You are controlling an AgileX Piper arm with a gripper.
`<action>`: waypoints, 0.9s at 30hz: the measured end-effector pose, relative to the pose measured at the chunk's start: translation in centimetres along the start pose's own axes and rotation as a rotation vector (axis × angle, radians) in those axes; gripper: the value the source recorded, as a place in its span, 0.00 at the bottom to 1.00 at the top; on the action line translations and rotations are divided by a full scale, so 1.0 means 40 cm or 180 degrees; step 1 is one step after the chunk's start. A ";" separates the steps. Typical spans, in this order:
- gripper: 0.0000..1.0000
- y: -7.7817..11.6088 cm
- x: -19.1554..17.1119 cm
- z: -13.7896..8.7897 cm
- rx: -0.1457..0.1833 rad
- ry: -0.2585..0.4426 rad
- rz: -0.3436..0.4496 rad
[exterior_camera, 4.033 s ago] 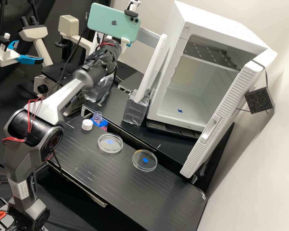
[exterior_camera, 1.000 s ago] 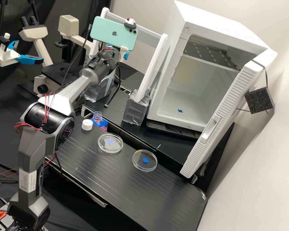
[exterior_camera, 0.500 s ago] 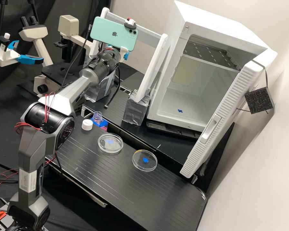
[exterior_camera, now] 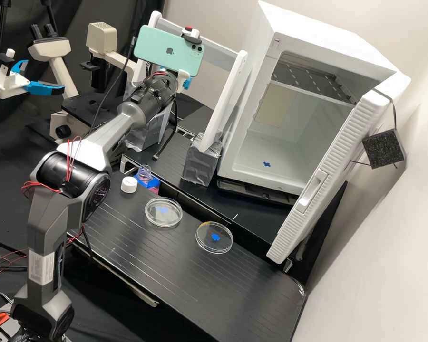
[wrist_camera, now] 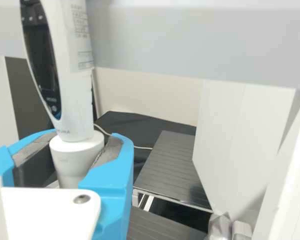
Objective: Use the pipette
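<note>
In the high view, the gripper [exterior_camera: 187, 83] is mostly hidden behind the phone and the wrist, by the white frame stand [exterior_camera: 227, 95]. The wrist view has the gripper [wrist_camera: 79, 142] shut on the white pipette [wrist_camera: 76, 90], its grey-padded blue fingers [wrist_camera: 114, 172] on both sides of the pale collar below the handle. The pipette stands nearly upright, with the stand's grey crossbar [wrist_camera: 200, 42] behind it; its lower end is hidden. Two clear dishes, one left [exterior_camera: 163, 212] and one right [exterior_camera: 214, 237], lie on the black bench [exterior_camera: 142, 256].
A white cap [exterior_camera: 129, 185] sits beside a small clear bottle [exterior_camera: 144, 174] in a blue holder. The open white cabinet [exterior_camera: 252, 142] stands right of the frame stand, its door [exterior_camera: 328, 185] swung outward. A microscope [exterior_camera: 102, 47] is at the back left.
Since the oldest frame, the arm's elbow and wrist have moved right, and the phone mount now sits slightly lower and more tilted. Over the last second the arm has kept still. Dishes and cap are unmoved.
</note>
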 end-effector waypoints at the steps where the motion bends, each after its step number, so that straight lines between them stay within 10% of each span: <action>1: 1.00 0.001 0.000 0.000 -0.0012 -0.0001 0.0018; 20: 1.00 -0.016 -0.019 0.025 0.0001 -0.0059 0.0075; 27: 1.00 -0.026 -0.127 0.035 0.0175 0.0226 0.0294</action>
